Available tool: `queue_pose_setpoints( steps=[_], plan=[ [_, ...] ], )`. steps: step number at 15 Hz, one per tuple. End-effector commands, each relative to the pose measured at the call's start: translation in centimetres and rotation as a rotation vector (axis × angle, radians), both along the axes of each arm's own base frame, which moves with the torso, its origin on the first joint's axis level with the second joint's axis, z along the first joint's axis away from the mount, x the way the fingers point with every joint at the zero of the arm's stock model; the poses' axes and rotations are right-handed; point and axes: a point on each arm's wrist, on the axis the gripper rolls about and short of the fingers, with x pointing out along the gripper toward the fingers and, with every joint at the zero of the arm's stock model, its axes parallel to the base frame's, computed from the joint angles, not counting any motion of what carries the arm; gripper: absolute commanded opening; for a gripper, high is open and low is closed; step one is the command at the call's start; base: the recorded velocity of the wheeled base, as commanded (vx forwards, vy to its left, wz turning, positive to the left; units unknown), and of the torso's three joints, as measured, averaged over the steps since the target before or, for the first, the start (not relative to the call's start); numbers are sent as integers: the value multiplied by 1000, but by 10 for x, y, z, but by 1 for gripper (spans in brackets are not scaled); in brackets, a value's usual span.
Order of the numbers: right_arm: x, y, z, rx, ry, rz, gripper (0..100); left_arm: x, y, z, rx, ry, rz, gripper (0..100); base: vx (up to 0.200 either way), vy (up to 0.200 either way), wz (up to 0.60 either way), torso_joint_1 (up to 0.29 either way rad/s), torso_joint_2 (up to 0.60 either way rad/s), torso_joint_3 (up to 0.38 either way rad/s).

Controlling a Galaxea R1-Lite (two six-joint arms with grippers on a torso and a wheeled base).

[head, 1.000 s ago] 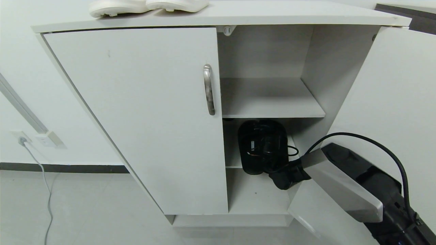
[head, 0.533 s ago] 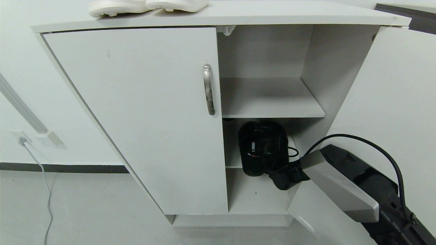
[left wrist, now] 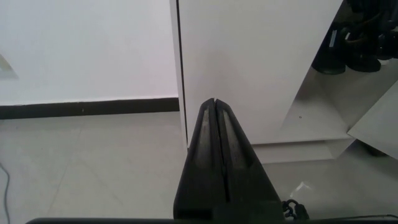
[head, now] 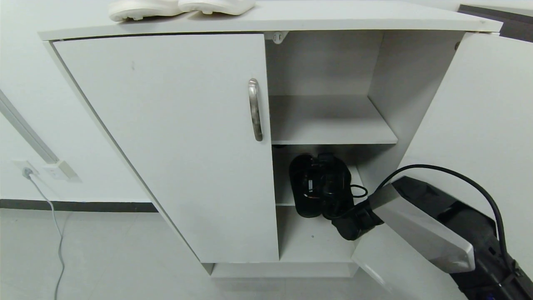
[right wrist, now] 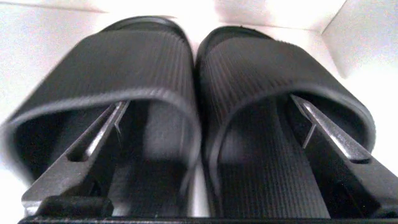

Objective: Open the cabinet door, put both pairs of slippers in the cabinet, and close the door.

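Right wrist view | right end effector [right wrist: 208, 103] spread inside slippers [right wrist: 273, 68] | left end effector [left wrist: 214, 104] closed

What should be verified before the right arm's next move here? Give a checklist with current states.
1. Right door open: ok.
2. Black slippers inside the cabinet: ok.
3. Black slippers resting fully on the shelf: cannot tell.
4. Right end effector open, one finger inside each slipper: ok.
5. White slippers stored: not ok, they lie on the cabinet top.
6. Left end effector shut, outside the cabinet: ok.
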Motion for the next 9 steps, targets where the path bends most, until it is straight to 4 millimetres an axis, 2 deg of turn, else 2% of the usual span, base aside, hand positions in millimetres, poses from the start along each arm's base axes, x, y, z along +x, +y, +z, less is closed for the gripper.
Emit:
queue_pose_setpoints(
  steps=[1,4,8,9],
  plan=[
    [-32,2,28,13,-20,34,100,0,0,0,1,0,0,0,0,0,0,0,0,0],
    [-78,-4,40,15,-22,78,100,0,0,0,1,2,0,0,0,0,0,0,0,0],
    [-131,-13,41,6,-10,134,100,0,0,0,1,0,0,0,0,0,0,0,0,0],
    [-152,-14,44,8,-14,154,100,0,0,0,1,2,0,0,0,0,0,0,0,0]
  ],
)
